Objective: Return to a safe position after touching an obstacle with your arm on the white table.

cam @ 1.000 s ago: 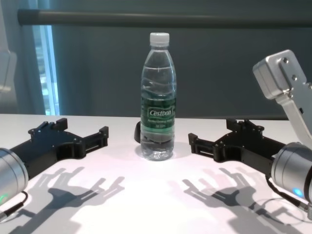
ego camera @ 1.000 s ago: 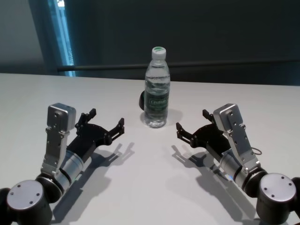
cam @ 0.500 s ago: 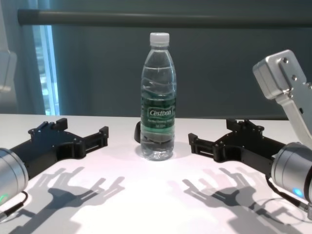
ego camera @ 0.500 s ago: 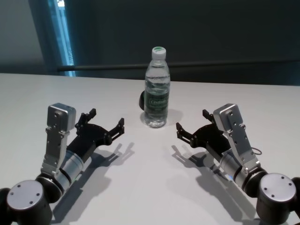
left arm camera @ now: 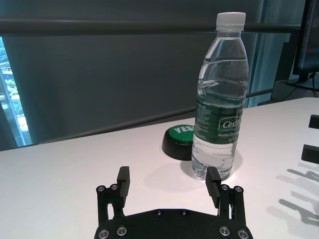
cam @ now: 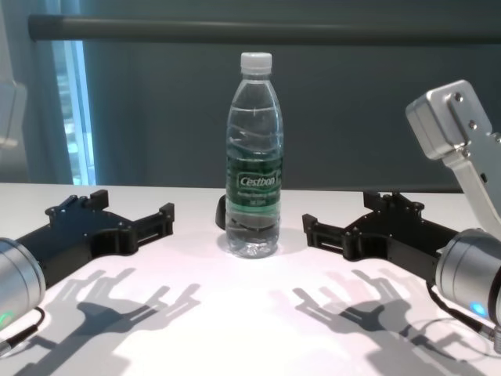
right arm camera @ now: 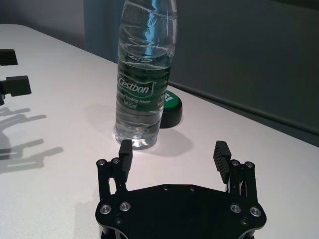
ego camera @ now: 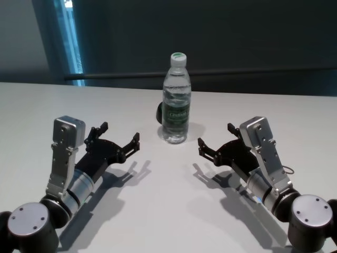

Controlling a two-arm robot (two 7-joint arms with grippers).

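A tall clear plastic water bottle with a white screw cap and a dark green label (ego camera: pixel 175 100) stands upright near the middle of the broad plain white table (ego camera: pixel 168 211). Water fills it almost to the neck. Just behind the bottle, on the side of the robot's left, lies a low round black button with a green top (left arm camera: pixel 180 141); in the head view the bottle hides most of it.

The left gripper (ego camera: pixel 120 138) hovers low over the table, to the left of the bottle and nearer to the robot, with its fingers spread wide apart and nothing between them. The right gripper (ego camera: pixel 216 141) is in the mirrored place on the right side, also with its fingers spread and holding nothing. Neither one touches the bottle (a strip of bare table shows between each gripper and the bottle in the chest view). Both point inward, toward the bottle, and throw dark shadows on the white surface below them.
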